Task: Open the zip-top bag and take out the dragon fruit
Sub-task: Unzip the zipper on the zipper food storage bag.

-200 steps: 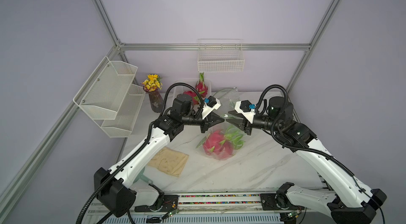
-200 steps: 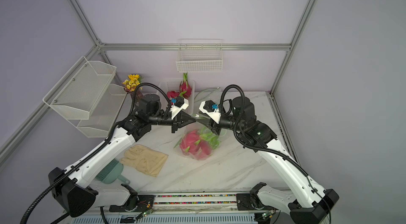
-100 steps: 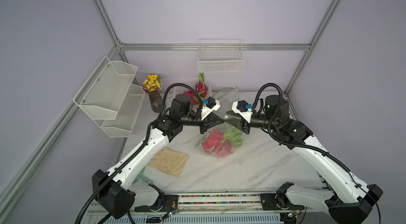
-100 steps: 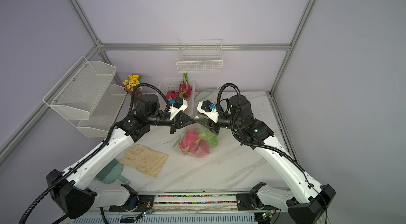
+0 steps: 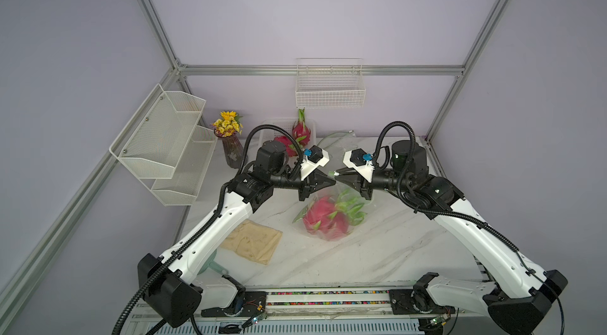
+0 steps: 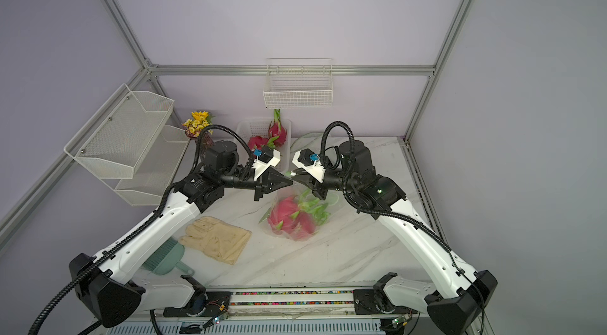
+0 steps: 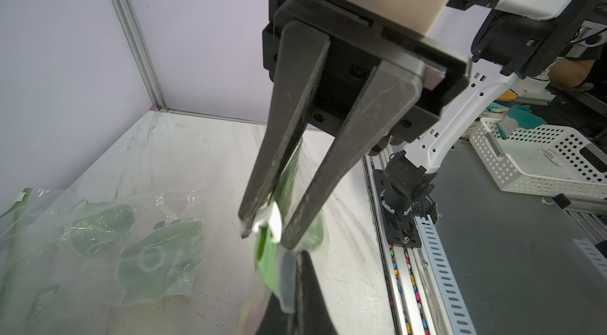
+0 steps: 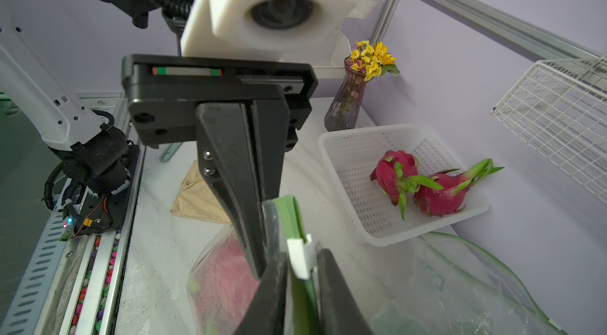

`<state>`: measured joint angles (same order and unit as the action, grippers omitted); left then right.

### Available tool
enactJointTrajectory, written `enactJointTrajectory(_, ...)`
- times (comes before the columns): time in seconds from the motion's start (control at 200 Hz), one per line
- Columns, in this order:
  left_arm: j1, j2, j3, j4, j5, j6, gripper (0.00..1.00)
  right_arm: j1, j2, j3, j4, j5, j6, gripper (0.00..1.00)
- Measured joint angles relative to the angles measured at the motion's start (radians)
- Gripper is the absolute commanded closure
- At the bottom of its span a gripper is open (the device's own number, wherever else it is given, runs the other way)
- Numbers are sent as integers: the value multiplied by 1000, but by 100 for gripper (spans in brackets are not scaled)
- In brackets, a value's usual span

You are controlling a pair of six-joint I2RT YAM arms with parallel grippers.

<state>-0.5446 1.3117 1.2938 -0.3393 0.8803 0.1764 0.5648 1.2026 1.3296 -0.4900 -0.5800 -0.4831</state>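
The table [image 5: 377, 251] carries no clear share of the load. The zip-top bag [image 5: 358, 215] hangs from the left gripper with the dragon fruit [image 5: 320, 220] inside; I cannot tell if its base touches down. The left gripper [image 8: 259, 267] is clamped on the bag's top edge, and the right gripper [image 7: 266, 239] is closing on the white slider [image 7: 271, 220].

Risks:
- Film may slip from the left jaws under the fruit's weight.
- The slider may pop free if pulled off-line.

The marble table [image 5: 377, 251] bears a tan glove [image 5: 253, 243], a flower vase [image 5: 232, 154], a white basket [image 8: 358, 169] and a flat plastic bag [image 7: 138, 251].
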Motion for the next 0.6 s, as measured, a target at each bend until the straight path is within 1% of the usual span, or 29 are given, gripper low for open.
enactJointTrajectory(0.05, 0, 0, 0, 0, -4, 0, 100, 0, 0, 1, -7, -4, 0, 100)
enactJointTrajectory(0.15, 0, 0, 0, -6, -15, 0, 100, 0, 0, 0, -11, -5, -5, 100)
enactJointTrajectory(0.375, 0, -6, 0, -15, -59, -2, 100, 0, 0, -4, -4, 37, 2, 100)
enactJointTrajectory(0.6, 1, -67, -32, -22, -127, -21, 100, 11, -34, -61, 40, 42, -9, 100)
